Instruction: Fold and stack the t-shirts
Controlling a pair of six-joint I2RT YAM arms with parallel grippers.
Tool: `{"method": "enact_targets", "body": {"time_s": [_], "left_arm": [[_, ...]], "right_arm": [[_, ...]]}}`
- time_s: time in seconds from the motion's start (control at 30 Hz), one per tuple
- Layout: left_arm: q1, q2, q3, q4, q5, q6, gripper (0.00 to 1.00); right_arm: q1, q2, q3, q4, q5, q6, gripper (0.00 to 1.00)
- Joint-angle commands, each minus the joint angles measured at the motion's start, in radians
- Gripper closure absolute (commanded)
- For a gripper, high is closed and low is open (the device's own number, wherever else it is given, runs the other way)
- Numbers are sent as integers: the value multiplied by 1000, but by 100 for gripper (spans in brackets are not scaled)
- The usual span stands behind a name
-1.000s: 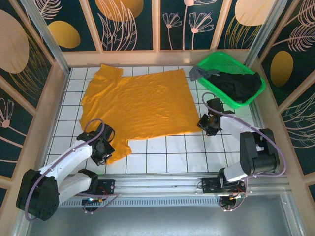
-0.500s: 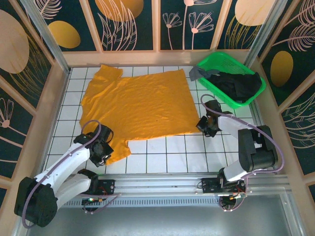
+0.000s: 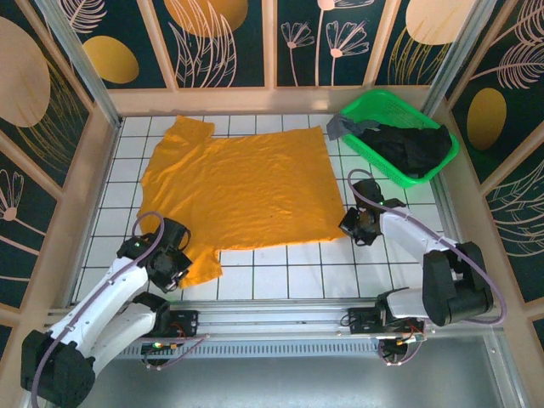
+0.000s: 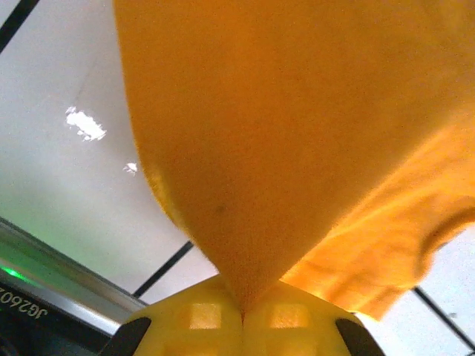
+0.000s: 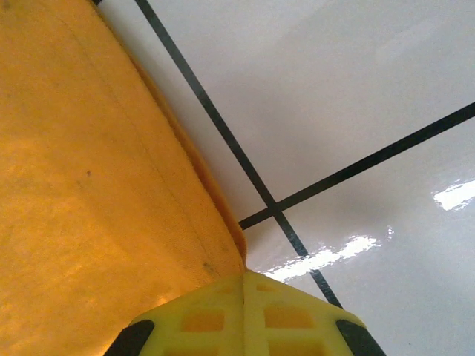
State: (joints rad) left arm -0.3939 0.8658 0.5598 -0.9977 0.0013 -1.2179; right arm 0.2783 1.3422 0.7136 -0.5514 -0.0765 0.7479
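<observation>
While L end effector (image 4: 242,310) & R end effector (image 5: 244,285) each clamp orange t-shirt (image 3: 242,183) edge, partial label (image 4: 22,314) reads "JG260".

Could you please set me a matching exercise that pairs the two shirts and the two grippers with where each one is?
1 orange shirt
2 black shirt
3 left gripper
4 right gripper

A in the basket
B shut on the orange shirt's near sleeve
C spread on the tiles
D shut on the orange shirt's near hem corner

Pairs: 1-C, 2-A, 3-B, 4-D
</observation>
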Motion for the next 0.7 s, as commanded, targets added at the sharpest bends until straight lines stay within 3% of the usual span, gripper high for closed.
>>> {"method": "enact_targets", "body": {"time_s": [0.0,0.17,0.4,0.67], "left_arm": [[-3,60,114,93,-49,-12,100],[33,216,263,215,-53,21,100],[167,366,438,295,-56,146,100],[231,530,584,327,-131,244,100]], "right_arm": [[-17,33,52,-25,-13,31,100],[-50,89,161,-14,-50,56,100],[-101,222,293,41,-112,112,100],[-112,376,467,35,-80,138,100]]}}
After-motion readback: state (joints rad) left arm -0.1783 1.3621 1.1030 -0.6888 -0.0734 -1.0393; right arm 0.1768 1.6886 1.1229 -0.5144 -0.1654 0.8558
